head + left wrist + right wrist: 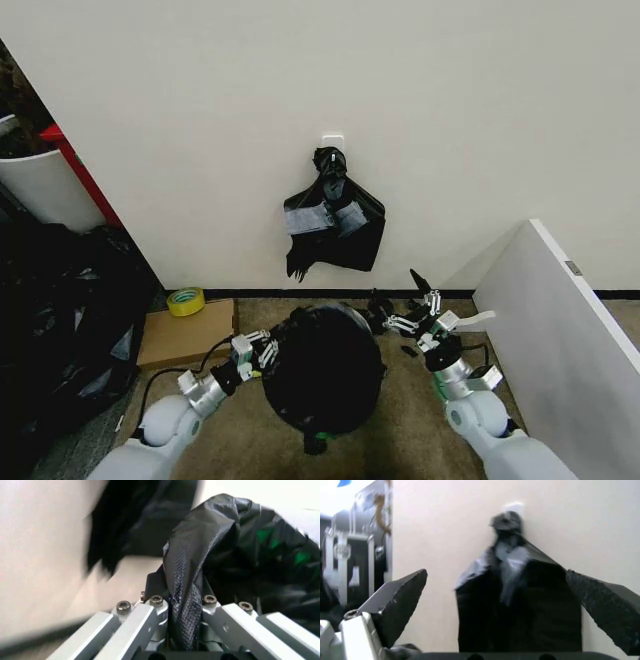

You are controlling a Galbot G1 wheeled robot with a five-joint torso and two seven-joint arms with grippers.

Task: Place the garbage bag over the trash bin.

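The glossy black garbage bag (325, 368) is draped over the trash bin, whose walls are hidden; a greenish bit of its base (318, 437) peeks out below. My left gripper (260, 352) sits at the bag's left side, shut on a bunched fold of the plastic. In the left wrist view that fold (186, 573) runs up between the fingers of the left gripper (182, 594). My right gripper (407, 305) hovers just right of the bag's upper rim, open. In the right wrist view the right gripper (495, 579) has its fingers spread wide with nothing between them.
A black bundle with grey tape patches (333, 225) hangs on the wall behind. A cardboard box (188, 338) with a yellow tape roll (186, 300) lies at the left, beside a heap of black plastic (55, 320). A white panel (560, 330) stands close on the right.
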